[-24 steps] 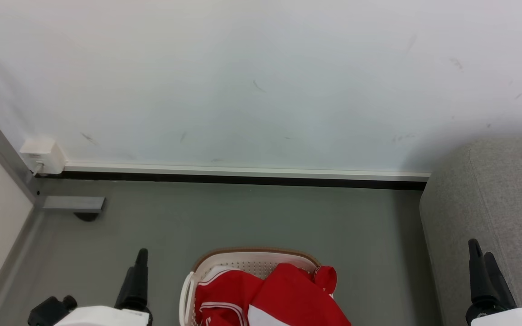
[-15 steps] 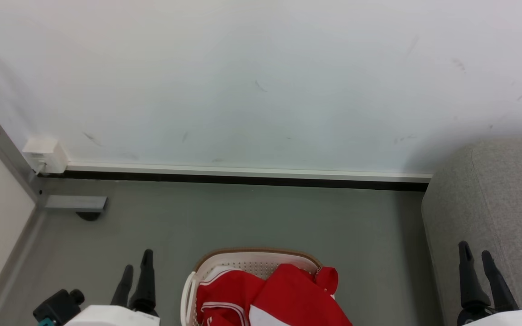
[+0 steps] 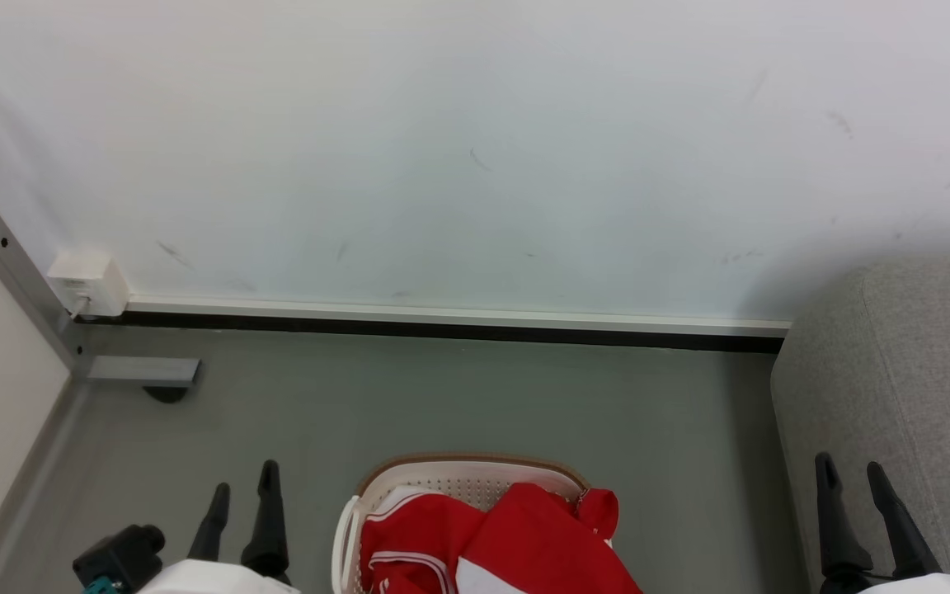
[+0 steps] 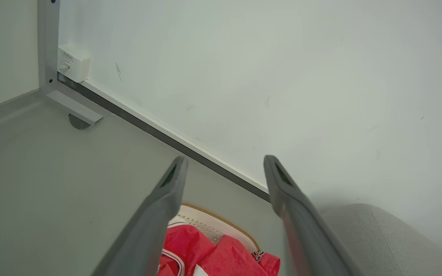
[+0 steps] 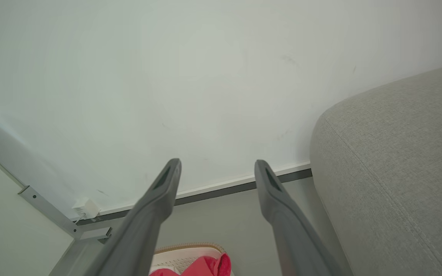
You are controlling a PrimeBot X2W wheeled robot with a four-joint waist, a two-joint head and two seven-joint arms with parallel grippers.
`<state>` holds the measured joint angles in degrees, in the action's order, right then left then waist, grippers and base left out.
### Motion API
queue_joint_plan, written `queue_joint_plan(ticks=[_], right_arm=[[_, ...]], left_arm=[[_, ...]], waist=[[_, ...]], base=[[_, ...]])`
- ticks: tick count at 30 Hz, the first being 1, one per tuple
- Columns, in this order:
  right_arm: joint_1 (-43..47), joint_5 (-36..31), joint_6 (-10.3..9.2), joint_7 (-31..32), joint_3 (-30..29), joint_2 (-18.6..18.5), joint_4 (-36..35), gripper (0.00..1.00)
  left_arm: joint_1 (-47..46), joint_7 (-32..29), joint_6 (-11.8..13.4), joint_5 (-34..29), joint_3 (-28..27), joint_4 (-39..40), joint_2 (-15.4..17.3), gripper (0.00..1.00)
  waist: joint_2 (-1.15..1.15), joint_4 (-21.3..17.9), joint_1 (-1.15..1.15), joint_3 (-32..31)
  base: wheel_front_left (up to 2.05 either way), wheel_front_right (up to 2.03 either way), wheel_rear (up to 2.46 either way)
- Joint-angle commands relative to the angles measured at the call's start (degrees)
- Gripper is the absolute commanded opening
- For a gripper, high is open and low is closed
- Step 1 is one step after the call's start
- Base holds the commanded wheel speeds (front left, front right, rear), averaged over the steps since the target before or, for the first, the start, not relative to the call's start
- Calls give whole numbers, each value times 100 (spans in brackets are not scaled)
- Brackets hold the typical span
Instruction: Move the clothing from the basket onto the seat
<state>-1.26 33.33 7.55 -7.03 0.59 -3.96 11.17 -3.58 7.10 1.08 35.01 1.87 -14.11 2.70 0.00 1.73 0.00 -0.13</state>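
The red clothing (image 3: 508, 540) with white stripes lies heaped in the cream basket (image 3: 409, 483) at the bottom middle of the head view, spilling over its right rim. My left gripper (image 3: 242, 480) stands open left of the basket, empty. Over by the grey seat (image 3: 904, 371), my right gripper (image 3: 850, 472) is open too, with nothing between its fingers. The left wrist view looks down between its open fingers (image 4: 167, 191) onto the clothing (image 4: 205, 253) and the basket (image 4: 213, 224). The right wrist view has the seat (image 5: 397, 161) at right and a bit of clothing (image 5: 205, 266) at the bottom.
A white wall (image 3: 475, 148) with a dark baseboard (image 3: 442, 327) runs across behind the basket. A grey metal frame leg (image 3: 21, 280) with a foot plate and a small white box (image 3: 87, 283) stand at the left. Grey floor (image 3: 458, 404) lies between basket and wall.
Both grippers have turned about their wrists, so each pair of fingers now shows side by side and spread. The head view has shifted slightly.
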Motion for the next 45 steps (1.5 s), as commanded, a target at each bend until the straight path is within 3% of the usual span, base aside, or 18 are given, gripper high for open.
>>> queue_joint_plan(ticks=[1, 22, 45], right_arm=[[-25, -208, -6, -56, 21, -66, -33, 100], [94, -1211, -8, -365, -138, -25, 2, 100], [260, -2006, -10, -643, -477, 59, 148, 100]], left_arm=[[-12, 48, 38, -250, 8, 56, 61, 100], [83, 357, 70, -1448, 81, -89, 112, 100], [100, 651, -320, -2206, 42, -520, 40, 100]], waist=[[0, 3, 0, -4], [0, 59, 0, -41], [0, 82, 0, -66]], base=[[0, 0, 0], [0, 0, 0], [0, 0, 0]])
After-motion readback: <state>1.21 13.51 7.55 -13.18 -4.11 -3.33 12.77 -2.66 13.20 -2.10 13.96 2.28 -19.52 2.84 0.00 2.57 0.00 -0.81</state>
